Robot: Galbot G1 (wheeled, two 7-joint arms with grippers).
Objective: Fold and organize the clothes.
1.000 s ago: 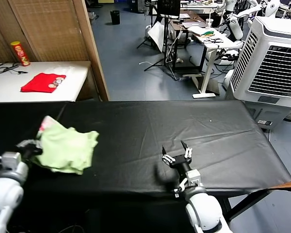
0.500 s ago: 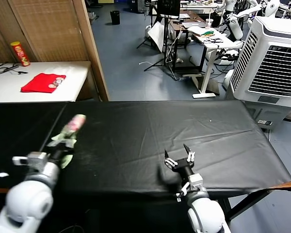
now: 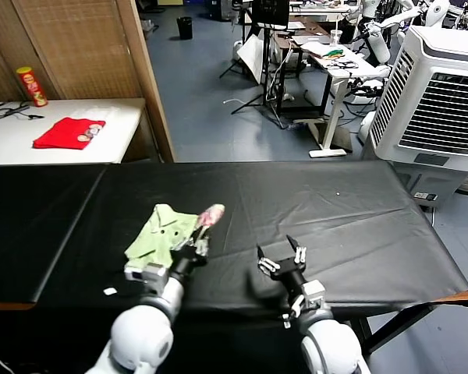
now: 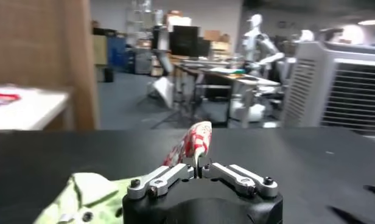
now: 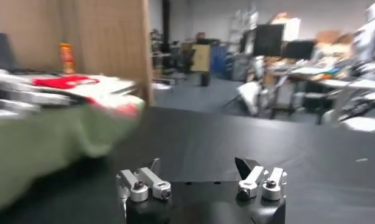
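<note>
Holding a thin, limp shirt by its patterned corner

Head view: the pale green shirt (image 3: 165, 231) lies crumpled near the counter (image 3: 359, 210) front edge, left of middle; the left claw (image 3: 196, 246) pinches its red-and-white patch (image 3: 212, 213), the right claw (image 3: 280, 259) spread empty. Left wrist view: jaws nearly shut on the patch. Right wrist view: green cloth alongside. Light, floppy fabric; better grasped at collar or hem.

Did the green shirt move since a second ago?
Yes. The green shirt moved toward the robot's right along the black table, carried by the left gripper.
</note>
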